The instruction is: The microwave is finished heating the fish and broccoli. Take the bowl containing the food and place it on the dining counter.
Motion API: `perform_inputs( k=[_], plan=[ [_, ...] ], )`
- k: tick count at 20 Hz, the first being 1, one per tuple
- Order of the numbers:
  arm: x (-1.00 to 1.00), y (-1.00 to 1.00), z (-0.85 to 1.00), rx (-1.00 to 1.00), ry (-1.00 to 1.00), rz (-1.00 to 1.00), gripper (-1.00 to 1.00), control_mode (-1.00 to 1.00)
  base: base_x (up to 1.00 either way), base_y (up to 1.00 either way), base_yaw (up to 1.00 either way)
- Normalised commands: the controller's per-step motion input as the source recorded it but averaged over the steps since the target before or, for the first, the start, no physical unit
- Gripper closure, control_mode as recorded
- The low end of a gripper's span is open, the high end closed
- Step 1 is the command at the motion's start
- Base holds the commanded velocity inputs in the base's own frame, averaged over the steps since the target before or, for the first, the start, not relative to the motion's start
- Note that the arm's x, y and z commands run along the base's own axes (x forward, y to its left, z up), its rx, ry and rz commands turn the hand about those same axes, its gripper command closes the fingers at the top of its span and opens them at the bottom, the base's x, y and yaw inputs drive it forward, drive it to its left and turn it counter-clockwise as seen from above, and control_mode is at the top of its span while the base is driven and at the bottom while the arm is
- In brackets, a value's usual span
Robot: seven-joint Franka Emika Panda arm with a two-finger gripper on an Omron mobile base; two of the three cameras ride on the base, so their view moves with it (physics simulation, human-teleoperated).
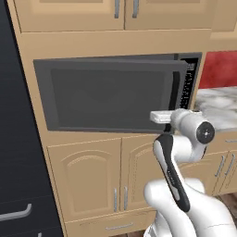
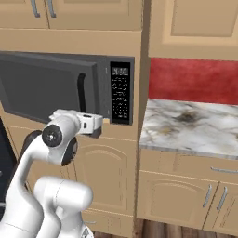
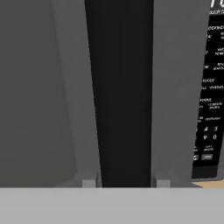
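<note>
One microwave (image 1: pixel 111 95) spans the frame's centre, door barely ajar at right, bowl presumably inside unseen, and the pincer (image 3: pixel 124 181) clenched on its black handle (image 3: pixel 119 87) might slip off if pulled crookedly.

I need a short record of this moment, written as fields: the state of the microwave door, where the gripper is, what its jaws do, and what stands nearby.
microwave door: the microwave door is swung slightly ajar in the left base view
gripper position: the gripper is at the black handle
jaws: closed around the handle, one fingertip on each side
keypad: keypad panel right of the door
nearby: marble counter to the right, red wall behind it
bowl: interior hidden
</note>
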Motion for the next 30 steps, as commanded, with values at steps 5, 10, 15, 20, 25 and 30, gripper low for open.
perform_inputs(
  k=[5, 10, 15, 20, 25, 30],
  plan=[
    [-1.0, 0.55, 0.81, 0.0, -0.16, 0.0, 1.0, -1.0, 0.0, 0.0, 0.0],
    [-1.0, 0.61, 0.41, -0.01, -0.21, 0.0, -1.0, -1.0, 0.0, 0.0, 0.0],
    [-1.0, 0.1, -0.35, 0.0, -0.38, 0.0, -1.0, -1.0, 0.0, 0.0, 0.0],
    [-1.0, -0.55, -0.02, 0.0, -0.37, 0.0, -1.0, -1.0, 0.0, 0.0, 0.0],
    [-0.34, -1.0, 0.04, 0.14, -0.16, 0.07, -1.0, -1.0, 0.0, 0.0, 0.0],
    [0.4, -0.99, 0.02, 0.27, -0.05, 0.32, -1.0, -1.0, 0.0, 0.0, 0.0]
  ],
)
